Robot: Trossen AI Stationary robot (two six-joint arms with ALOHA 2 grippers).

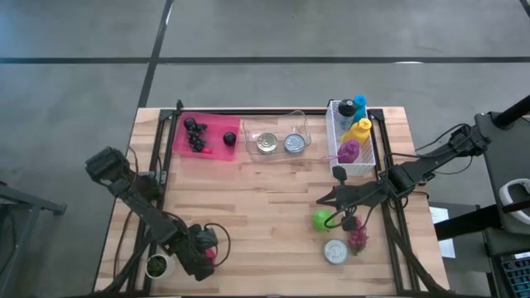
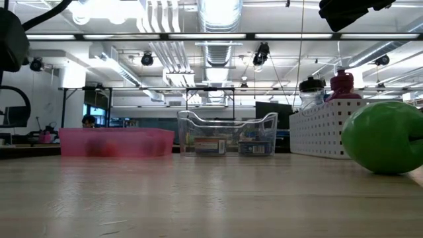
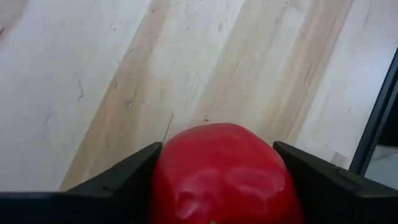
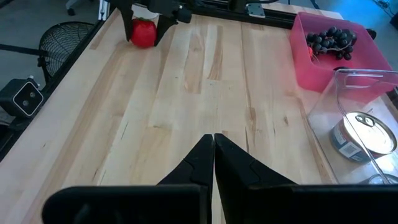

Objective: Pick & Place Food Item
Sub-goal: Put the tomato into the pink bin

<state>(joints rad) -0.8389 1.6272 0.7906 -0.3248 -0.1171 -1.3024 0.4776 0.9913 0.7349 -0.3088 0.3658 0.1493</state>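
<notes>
Left gripper (image 1: pixel 209 251) sits at the bench's (image 1: pixel 273 207) front-left corner, low over the wood. A red apple (image 3: pixel 225 174) lies between its two fingers (image 3: pixel 121 180); in the left wrist view both fingers flank the fruit closely and look to touch its sides, so the jaws are grasping the apple. Right wrist view shows the same: apple (image 4: pixel 143 32) on the bench surface between the left arm's fingers, near the bench edge.

Right gripper (image 1: pixel 325 199) is over the right half of the bench, well apart from the apple. Its jaws are clenched, tips pressed together with nothing between them (image 4: pixel 213 152).

Other items:
- Pink bin (image 1: pixel 211 147) at the back-left edge, dark grapes (image 1: pixel 195 133) inside.
- Clear bin (image 1: pixel 277 126) just beside the pink bin, at the back centre, holding two cans (image 1: pixel 267 143).
- White perforated basket (image 1: pixel 368 161) at the back-right, with bottles (image 1: pixel 358 128) upright in it.
- Green ball-like fruit (image 1: pixel 321 219) toward the front-right, just beside the right arm's fingers; it looms large on the right of the low view (image 2: pixel 386 137).
- One more can (image 1: pixel 335 252) near the front-right edge, with a small reddish-purple item (image 1: pixel 358 239) just beside it; its kind cannot be told.
- Small cup-like object (image 1: pixel 156 266) at the front-left corner, just beside the left gripper.
</notes>
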